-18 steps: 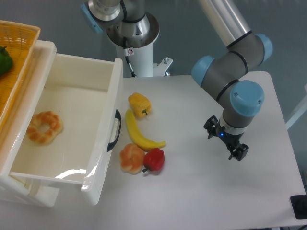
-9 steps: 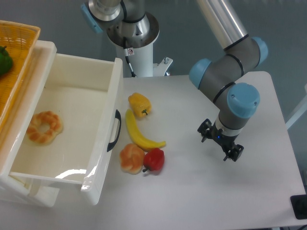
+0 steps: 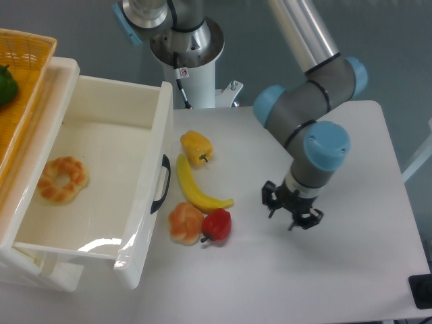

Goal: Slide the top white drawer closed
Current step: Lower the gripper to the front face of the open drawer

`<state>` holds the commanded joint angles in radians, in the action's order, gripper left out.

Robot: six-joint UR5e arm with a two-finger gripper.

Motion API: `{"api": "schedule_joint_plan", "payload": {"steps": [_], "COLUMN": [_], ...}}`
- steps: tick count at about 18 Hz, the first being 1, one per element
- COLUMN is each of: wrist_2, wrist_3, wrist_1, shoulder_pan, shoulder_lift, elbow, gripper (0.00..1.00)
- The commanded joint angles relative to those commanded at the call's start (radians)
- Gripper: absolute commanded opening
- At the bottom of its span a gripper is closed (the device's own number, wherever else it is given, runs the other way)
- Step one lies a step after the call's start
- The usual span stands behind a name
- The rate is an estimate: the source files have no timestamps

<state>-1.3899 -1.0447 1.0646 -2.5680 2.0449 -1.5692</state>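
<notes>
Camera: banana (image 3: 198, 192), peppers seemingly between drawer (image 3: 145, 202) and gripper (image 3: 291, 210).

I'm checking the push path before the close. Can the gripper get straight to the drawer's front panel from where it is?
Probably not straight: the banana, red pepper and pastry lie between the gripper and the drawer front. Coming in over them looks workable.

Wicker basket (image 3: 27, 81) cut by left edge; hand (image 3: 291, 213) finger gap discernible.
</notes>
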Motion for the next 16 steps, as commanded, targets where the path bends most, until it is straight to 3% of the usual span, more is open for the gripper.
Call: {"api": "schedule_joint_plan", "payload": {"steps": [6, 10, 16], "wrist_2": [0.121, 0.224, 0.383], "wrist_3": [0.06, 0.141, 0.147], "wrist_1": [0.126, 0.176, 0.304], "shoulder_pan": [0.014, 0.046, 0.068], "shoulder_lift": [-0.08, -0.095, -0.097], "elbow": [-0.003, 0.0, 0.012], "gripper": [0.0, 0.0, 0.0]}}
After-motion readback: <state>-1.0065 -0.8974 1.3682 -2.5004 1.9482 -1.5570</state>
